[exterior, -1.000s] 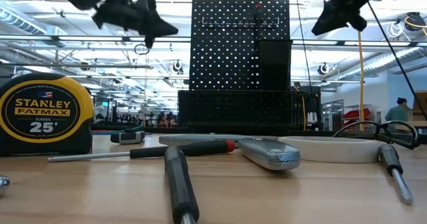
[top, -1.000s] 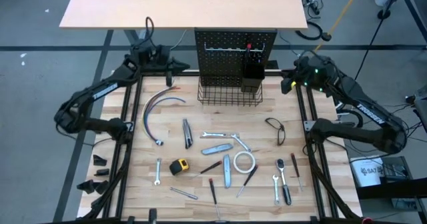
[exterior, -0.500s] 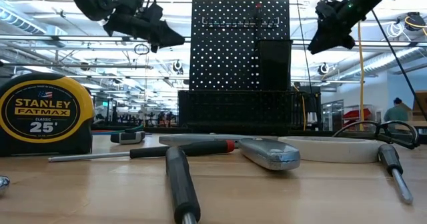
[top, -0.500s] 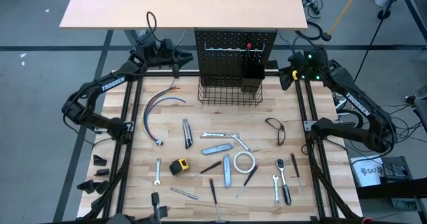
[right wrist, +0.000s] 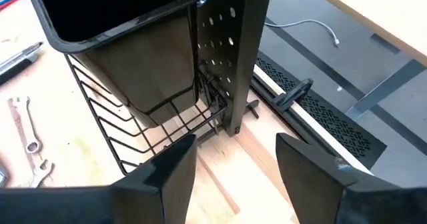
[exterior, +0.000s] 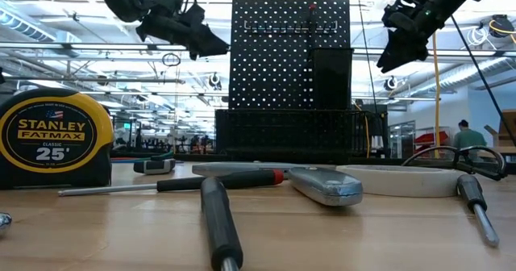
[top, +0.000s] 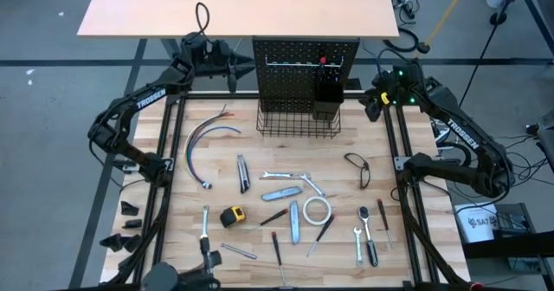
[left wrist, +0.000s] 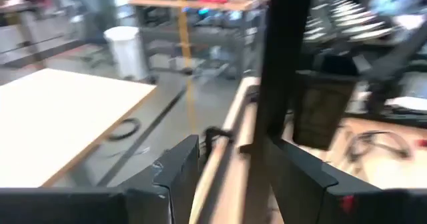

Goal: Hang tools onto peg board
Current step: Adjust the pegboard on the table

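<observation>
The peg board (top: 305, 64) stands upright at the table's far edge, with a wire basket (top: 299, 119) along its base and a black cup holder (top: 327, 99). A red-tipped tool (top: 324, 61) hangs on the board. The other tools lie flat on the table: tape measure (top: 231, 216), tape roll (top: 317, 210), wrenches (top: 281, 176), utility knives (top: 281, 193) and screwdrivers (top: 277, 248). My left gripper (top: 237, 68) hovers open, high beside the board's left edge (left wrist: 280, 64). My right gripper (top: 372, 102) hovers open near the board's right edge (right wrist: 243, 57), tilted down toward the basket (right wrist: 153, 131).
A curved cable (top: 206, 144) lies at the table's left, and glasses (top: 357, 168) and a ratchet (top: 368, 230) at its right. A light tabletop (top: 238, 5) stands behind the board. Metal frame rails (top: 394, 152) run along both sides. A person (exterior: 463, 134) stands far off in the room.
My left gripper has gone toward the far edge and the peg board's left side, keeping its height, and its fingers have spread. My right gripper has swung toward the board's right edge, sunk a little, rolled, and opened. The tools have stayed where they were.
</observation>
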